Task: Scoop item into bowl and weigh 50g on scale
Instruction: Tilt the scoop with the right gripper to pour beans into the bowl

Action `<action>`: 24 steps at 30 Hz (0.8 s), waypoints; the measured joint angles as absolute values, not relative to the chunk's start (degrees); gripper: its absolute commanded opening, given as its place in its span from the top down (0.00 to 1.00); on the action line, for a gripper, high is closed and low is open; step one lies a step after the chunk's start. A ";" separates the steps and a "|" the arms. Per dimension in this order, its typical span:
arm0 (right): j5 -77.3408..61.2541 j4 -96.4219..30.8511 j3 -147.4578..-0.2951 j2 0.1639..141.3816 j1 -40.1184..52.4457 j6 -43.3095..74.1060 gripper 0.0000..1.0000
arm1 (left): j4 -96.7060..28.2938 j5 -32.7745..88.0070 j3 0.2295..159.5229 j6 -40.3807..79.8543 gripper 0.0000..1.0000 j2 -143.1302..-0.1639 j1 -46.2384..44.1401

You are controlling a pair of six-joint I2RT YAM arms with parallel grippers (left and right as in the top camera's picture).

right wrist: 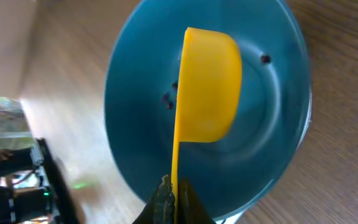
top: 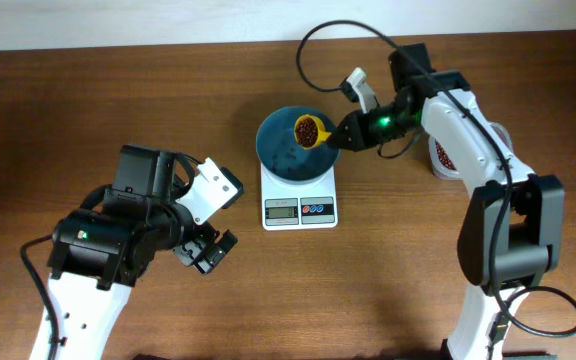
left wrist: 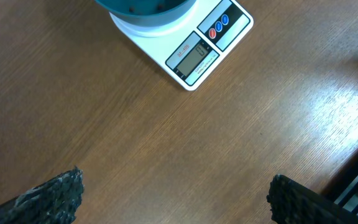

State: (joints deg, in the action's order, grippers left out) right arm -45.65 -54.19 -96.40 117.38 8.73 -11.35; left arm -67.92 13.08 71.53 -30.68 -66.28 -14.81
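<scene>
The teal bowl (top: 286,158) stands on the white scale (top: 300,205) at the table's middle. My right gripper (top: 344,135) is shut on the thin handle of a yellow scoop (top: 311,131), which holds dark red-brown beans over the bowl's far right rim. In the right wrist view the scoop (right wrist: 207,87) is turned on its side above the bowl (right wrist: 272,130), and a few beans (right wrist: 265,59) lie inside. My left gripper (top: 208,250) hangs open over bare wood, left of the scale. From the left wrist, the scale's display (left wrist: 193,57) shows beyond the wide-apart fingers (left wrist: 55,199).
A clear tub with red-brown beans (top: 445,155) stands at the right, mostly hidden behind my right arm. A black cable (top: 313,50) loops over the table behind the bowl. Bare wood lies in front of the scale.
</scene>
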 measured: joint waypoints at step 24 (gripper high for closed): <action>-30.41 -54.19 -96.44 111.26 13.34 -12.25 0.96 | -67.92 13.08 71.53 -30.68 0.01 -66.28 -14.81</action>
State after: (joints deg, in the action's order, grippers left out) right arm -30.41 -54.19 -96.44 111.26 13.34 -12.25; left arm -67.92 13.08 71.53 -30.68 -66.28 -14.81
